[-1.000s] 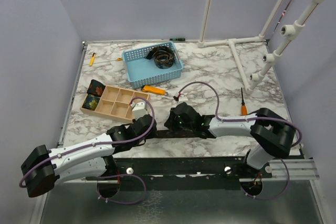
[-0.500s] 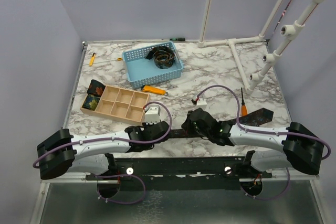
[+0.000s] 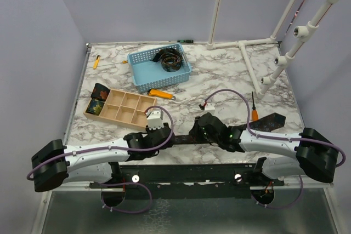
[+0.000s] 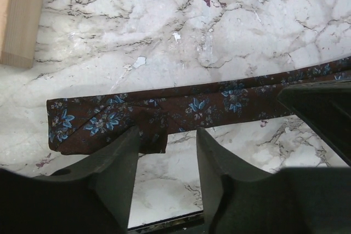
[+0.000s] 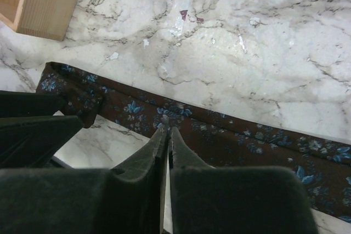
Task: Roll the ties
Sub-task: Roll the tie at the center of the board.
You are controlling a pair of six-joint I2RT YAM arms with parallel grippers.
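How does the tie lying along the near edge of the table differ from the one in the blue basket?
The near tie lies stretched flat as a long narrow strip; the basket tie is wound into a coil. The near tie rests directly on the table at its near edge; the basket tie sits inside the blue basket at the far side. Both are dark fabric.

Soft, even light keeps the worktop (image 3: 219,75) bright, with only faint shadows. Wrist views show the marble sharp, the near fingers (image 4: 109,190) dark and blurred.
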